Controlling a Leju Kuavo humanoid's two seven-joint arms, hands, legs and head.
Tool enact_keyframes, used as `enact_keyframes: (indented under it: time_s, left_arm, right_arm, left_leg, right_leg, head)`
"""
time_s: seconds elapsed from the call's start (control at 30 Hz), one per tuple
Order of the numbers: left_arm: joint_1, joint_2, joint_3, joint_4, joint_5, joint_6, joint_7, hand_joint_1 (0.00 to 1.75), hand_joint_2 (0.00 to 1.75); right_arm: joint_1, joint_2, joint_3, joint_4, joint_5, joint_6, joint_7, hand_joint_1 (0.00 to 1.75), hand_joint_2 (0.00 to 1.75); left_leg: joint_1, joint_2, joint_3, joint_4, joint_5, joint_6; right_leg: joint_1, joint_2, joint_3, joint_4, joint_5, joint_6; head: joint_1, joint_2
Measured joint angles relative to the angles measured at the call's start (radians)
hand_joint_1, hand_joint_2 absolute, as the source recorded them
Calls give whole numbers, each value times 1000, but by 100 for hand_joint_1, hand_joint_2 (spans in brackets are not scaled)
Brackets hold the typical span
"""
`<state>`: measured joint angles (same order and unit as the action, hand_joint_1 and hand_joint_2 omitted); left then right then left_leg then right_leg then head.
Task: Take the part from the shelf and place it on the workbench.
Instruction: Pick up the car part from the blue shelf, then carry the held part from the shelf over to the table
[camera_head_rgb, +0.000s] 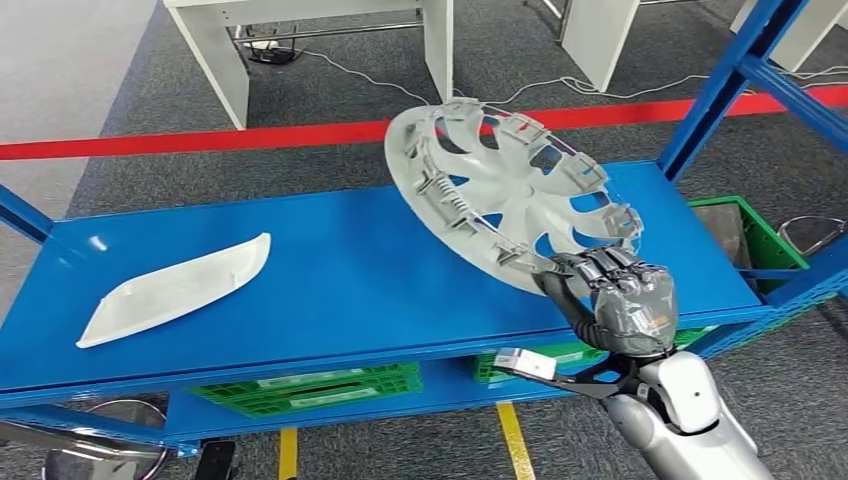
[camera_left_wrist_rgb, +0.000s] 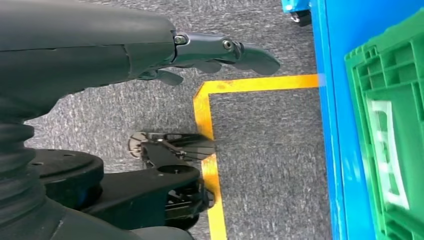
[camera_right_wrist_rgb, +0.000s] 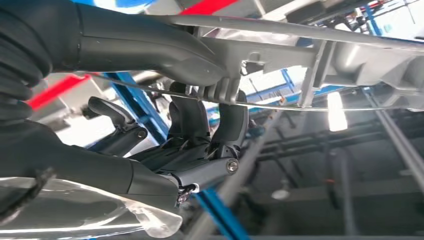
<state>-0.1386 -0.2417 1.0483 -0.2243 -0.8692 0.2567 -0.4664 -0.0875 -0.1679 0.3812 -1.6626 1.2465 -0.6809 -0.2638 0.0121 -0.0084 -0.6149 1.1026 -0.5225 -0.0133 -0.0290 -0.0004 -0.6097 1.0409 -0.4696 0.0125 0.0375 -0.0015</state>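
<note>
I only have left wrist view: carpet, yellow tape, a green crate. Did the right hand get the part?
Observer: Yes. The right hand grips the wheel cover by its near rim, tilted above the blue shelf.
Operator: Pinched or just hooked?
Observer: Pinched. In right wrist view the thumb lies on one face of the rim and the fingers on the other.
Operator: Anything else on that shelf?
Observer: A white curved trim piece lies flat on the shelf, far to the left of the cover.
</note>
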Motion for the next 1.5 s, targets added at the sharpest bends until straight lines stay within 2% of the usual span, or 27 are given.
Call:
enact_keyframes:
  time_s: [0.07, 0.13, 0.17, 0.23, 0.3, 0.37, 0.43, 0.47, 0.5, 0.57, 0.6, 0.63, 0.67, 0.73, 0.8, 0.87, 0.93, 0.97, 1.03, 1.1, 1.13, 1.2, 1.27, 1.33, 1.37, 1.43, 1.5]
  left_arm:
    - [1, 0, 0, 0, -1, -3, 0, 0, 175]
    - [3, 1, 0, 0, -1, -5, 2, 0, 175]
    - [4, 1, 0, 0, -2, -5, 2, 0, 175]
    - [5, 3, 0, 0, -3, -5, 3, 0, 175]
    - [4, 6, 0, 0, -4, -5, 3, 0, 175]
    - [4, 8, 0, 0, -4, -5, 3, 0, 175]
    - [7, 9, 0, 0, -6, -4, 3, 0, 175]
    - [7, 9, 0, 0, -6, -2, 3, 0, 175]
    - [6, 10, 0, 0, -7, -1, 3, 0, 175]
    - [6, 9, 0, 0, -10, 1, 4, 0, 175]
    - [6, 9, 0, 0, -11, 0, 5, 0, 175]
    - [7, 9, 0, 0, -12, 0, 6, 0, 175]
    - [7, 9, -1, 0, -13, 0, 6, 0, 175]
    - [7, 9, -1, 0, -17, 0, 7, 0, 175]
    - [6, 10, -2, 0, -20, 0, 7, 0, 175]
    - [7, 11, -2, 0, -22, 0, 8, 0, 175]
    - [9, 12, -2, 0, -22, 1, 8, 0, 175]
    - [11, 12, -2, 0, -22, 1, 8, 0, 175]
    - [11, 12, -3, 0, -22, 1, 9, 0, 175]
    - [11, 12, -3, 0, -24, 1, 11, 0, 175]
    - [11, 12, -3, 0, -25, 1, 12, 0, 175]
    - [11, 12, -3, 0, -27, 1, 16, 0, 175]
    - [10, 13, -4, 0, -30, 2, 18, 0, 175]
    - [7, 16, -4, 0, -32, 3, 18, 0, 175]
    - [6, 17, -4, 0, -33, 4, 19, 0, 175]
    - [6, 16, -5, 0, -35, 5, 20, 0, 175]
    - [7, 16, -5, 0, -35, 6, 22, 0, 175]
  right_arm:
    - [4, -1, 0, -1, -16, 0, -9, 175, 175]
    - [12, -4, 1, -2, 0, 0, -12, 175, 175]
    - [17, -7, 1, -3, 16, 0, -12, 175, 175]
    - [27, -13, 1, -7, 42, 0, -12, 175, 175]
    - [33, -16, 1, -12, 47, 0, -14, 175, 175]
    - [38, -17, 1, -15, 46, 0, -17, 175, 175]
    - [44, -19, 1, -17, 48, 0, -18, 175, 175]
    - [47, -20, 1, -18, 48, 0, -19, 175, 175]
    - [50, -21, 0, -19, 49, 0, -21, 175, 175]
    - [54, -23, -1, -20, 51, 0, -25, 175, 175]
    - [56, -23, -1, -21, 52, 0, -29, 175, 175]
    - [59, -23, -1, -21, 54, 0, -33, 175, 175]
    - [61, -23, -2, -20, 55, 0, -37, 175, 175]
    - [64, -23, -2, -21, 58, 0, -45, 175, 175]
    - [64, -23, -2, -25, 60, 0, -50, 175, 175]
    - [65, -23, -3, -29, 62, 0, -52, 175, 175]
    - [67, -23, -3, -31, 63, 0, -53, 175, 175]
    - [67, -23, -4, -31, 63, 0, -53, 175, 175]
    - [67, -23, -6, -34, 65, 0, -56, 175, 175]
    - [70, -23, -9, -39, 70, 0, -66, 175, 175]
    - [72, -23, -11, -42, 74, 0, -72, 175, 175]
    - [75, -22, -16, -51, 84, 0, -83, 175, 175]
    - [76, -19, -23, -63, 94, 0, -93, 175, 175]
    - [78, -12, -32, -79, 104, 0, -109, 175, 175]
    - [80, -7, -37, -88, 108, 0, -120, 175, 175]
    - [85, 4, -47, -107, 117, 0, -139, 175, 175]
    - [91, 14, -58, -123, 126, 0, -153, 175, 175]
  left_leg:
    - [0, 1, -47, 129, -73, -2]
    - [-3, 1, -71, 210, -102, 3]
    - [-5, 1, -58, 198, -90, 10]
    - [-15, 1, 14, 77, -34, 35]
    - [-26, 2, 77, -39, -1, 61]
    - [-33, 2, 88, -71, 5, 69]
    - [-30, 4, 84, -86, 24, 67]
    - [-26, 6, 80, -95, 37, 67]
    - [-22, 7, 72, -103, 51, 67]
    - [-20, 9, 49, -106, 71, 69]
    - [-19, 10, 36, -105, 80, 67]
    - [-18, 11, 23, -104, 90, 65]
    - [-16, 11, 10, -102, 98, 61]
    - [-9, 11, -15, -94, 113, 51]
    - [-8, 9, -37, -80, 125, 38]
    - [-9, 7, -48, -72, 137, 25]
    - [-7, 7, -51, -71, 143, 14]
    - [-5, 7, -56, -60, 124, 9]
    - [-3, 7, -77, 14, 36, -1]
    - [-3, 7, -102, 141, -55, -5]
    - [-3, 7, -103, 189, -72, -4]
    - [-5, 7, -63, 191, -46, 5]
    - [-11, 6, 32, 68, -6, 26]
    - [-20, 6, 115, -63, -6, 43]
    - [-24, 6, 132, -96, -13, 47]
    - [-26, 6, 131, -116, 1, 49]
    - [-22, 9, 116, -128, 27, 55]
  right_leg:
    - [6, -3, -6, 0, 5, -9]
    - [14, -3, -14, 0, 10, -17]
    - [19, -3, -18, 0, 13, -20]
    - [27, -2, -22, 0, 20, -23]
    - [31, -2, -26, 0, 28, -19]
    - [28, -4, -31, -2, 39, -8]
    - [26, -3, -36, -5, 43, 4]
    - [27, -2, -44, 5, 26, 9]
    - [26, -1, -57, 33, -6, 14]
    - [21, -1, -90, 142, -98, 24]
    - [18, -1, -101, 200, -129, 30]
    - [15, -1, -102, 239, -141, 35]
    - [12, -1, -87, 244, -130, 41]
    - [2, -2, -6, 153, -83, 53]
    - [0, 0, 84, 27, -74, 56]
    - [5, 2, 109, -21, -88, 42]
    - [5, 1, 92, -21, -80, 20]
    - [5, 0, 86, -20, -72, 8]
    - [4, -3, 69, -20, -51, -11]
    - [7, -4, 46, -19, -30, -16]
    - [9, -4, 32, -19, -20, -17]
    - [14, -4, 7, -18, 0, -16]
    - [18, -3, -12, -18, 17, -14]
    - [18, -4, -22, -19, 33, -5]
    - [16, -5, -24, -21, 41, 2]
    - [12, -6, -28, -26, 55, 17]
    - [11, -4, -44, -8, 21, 25]
  head:
    - [-2, 0]
    - [-2, 0]
    - [-2, 0]
    - [-2, 0]
    - [-2, 0]
    - [-2, 0]
    - [-2, 0]
    - [0, 0]
    - [2, 0]
    - [3, 0]
    - [4, 0]
    - [3, 0]
    - [4, 0]
    - [4, 0]
    - [6, 0]
    - [8, 0]
    - [8, 0]
    - [8, 0]
    - [5, 0]
    - [4, 0]
    - [3, 0]
    - [4, 0]
    - [4, 0]
    - [5, 0]
    - [5, 0]
    - [4, 0]
    - [6, 0]
